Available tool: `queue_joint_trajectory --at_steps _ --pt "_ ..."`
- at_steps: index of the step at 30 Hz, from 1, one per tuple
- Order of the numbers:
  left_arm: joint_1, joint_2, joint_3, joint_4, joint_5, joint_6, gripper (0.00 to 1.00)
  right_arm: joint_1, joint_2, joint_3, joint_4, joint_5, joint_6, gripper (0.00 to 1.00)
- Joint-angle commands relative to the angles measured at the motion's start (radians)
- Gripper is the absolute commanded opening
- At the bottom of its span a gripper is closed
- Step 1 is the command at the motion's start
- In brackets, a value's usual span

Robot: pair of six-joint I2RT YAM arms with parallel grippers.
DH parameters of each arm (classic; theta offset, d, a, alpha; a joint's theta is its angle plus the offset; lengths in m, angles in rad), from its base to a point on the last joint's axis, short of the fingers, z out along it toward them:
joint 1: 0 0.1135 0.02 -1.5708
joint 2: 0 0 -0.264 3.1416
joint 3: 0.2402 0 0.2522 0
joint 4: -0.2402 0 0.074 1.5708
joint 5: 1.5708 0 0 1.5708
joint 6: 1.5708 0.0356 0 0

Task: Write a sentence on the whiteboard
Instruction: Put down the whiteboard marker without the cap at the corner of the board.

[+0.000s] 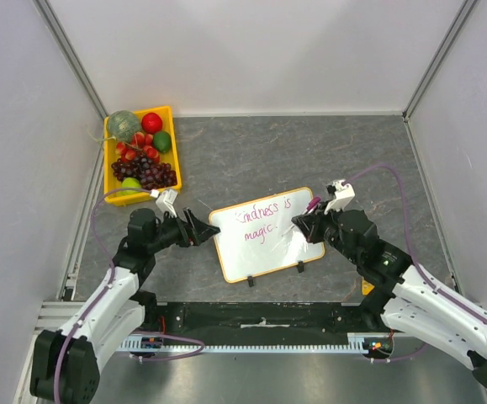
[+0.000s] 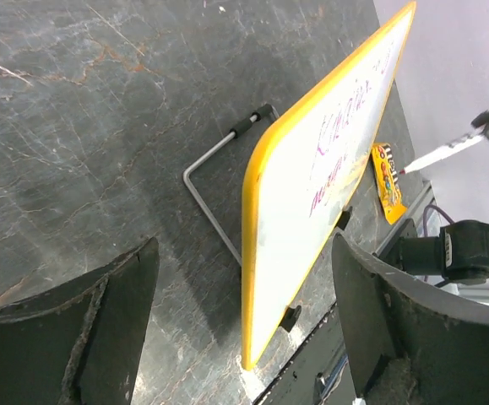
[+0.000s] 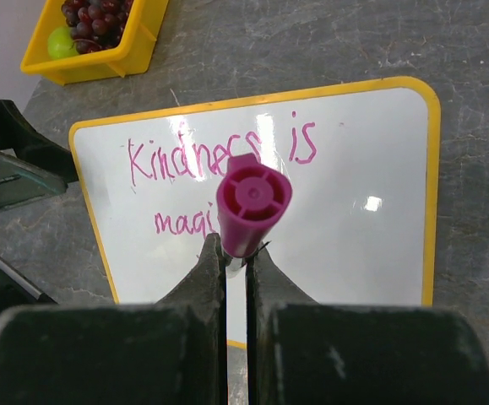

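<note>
The whiteboard [image 1: 270, 252] stands tilted on a wire stand mid-table, orange-yellow framed, with two black clips on its near edge. The sentence [image 1: 264, 217] is pink handwriting: "Kindness is" over "magic.". In the right wrist view the sentence [image 3: 198, 158] shows on the whiteboard [image 3: 354, 236], with the end of "magic." hidden by the marker. My right gripper [image 3: 236, 251] is shut on a magenta marker [image 3: 253, 202], held just off the board's right part [image 1: 312, 208]. My left gripper [image 2: 244, 249] is open, with the whiteboard's left edge [image 2: 252, 219] between its jaws, untouched.
A yellow tray [image 1: 172, 141] with grapes, apples and other fruit sits at the back left. The board's wire stand [image 2: 206, 181] juts out behind it. A small orange snack packet lies near the table's front edge. Grey walls close in the sides.
</note>
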Motion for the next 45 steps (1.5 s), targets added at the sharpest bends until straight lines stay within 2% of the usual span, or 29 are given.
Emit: queue_joint_trajectory --at_steps 1,7,14,23,27,32,38,42,45 --pt "-0.002 -0.077 0.096 -0.105 -0.070 0.026 0.86 -0.002 -0.017 0.070 -0.147 -0.025 0.046 0.00" --pt "-0.002 -0.114 0.267 -0.277 -0.130 0.074 0.88 -0.019 0.021 0.190 -0.335 0.041 0.013 0.00" --pt "-0.003 -0.026 0.437 -0.395 -0.060 0.147 0.89 -0.085 0.115 0.322 -0.477 0.003 -0.049 0.00" --pt "-0.003 0.045 0.473 -0.407 -0.038 0.186 0.89 -0.140 0.098 0.133 -0.507 -0.298 0.083 0.00" --pt "-0.002 0.048 0.456 -0.397 -0.035 0.180 0.89 -0.143 0.057 0.037 -0.508 -0.373 0.161 0.00" --pt "-0.002 0.047 0.448 -0.391 -0.034 0.177 0.89 -0.143 0.007 -0.063 -0.519 -0.391 0.244 0.00" --pt "-0.002 0.048 0.442 -0.386 -0.026 0.173 0.88 -0.146 0.047 -0.109 -0.540 -0.358 0.283 0.02" --pt "-0.003 0.048 0.442 -0.386 -0.026 0.173 0.88 -0.151 0.063 -0.082 -0.565 -0.307 0.281 0.12" --pt "-0.002 0.048 0.437 -0.384 -0.025 0.172 0.88 -0.155 0.050 -0.051 -0.594 -0.258 0.283 0.46"
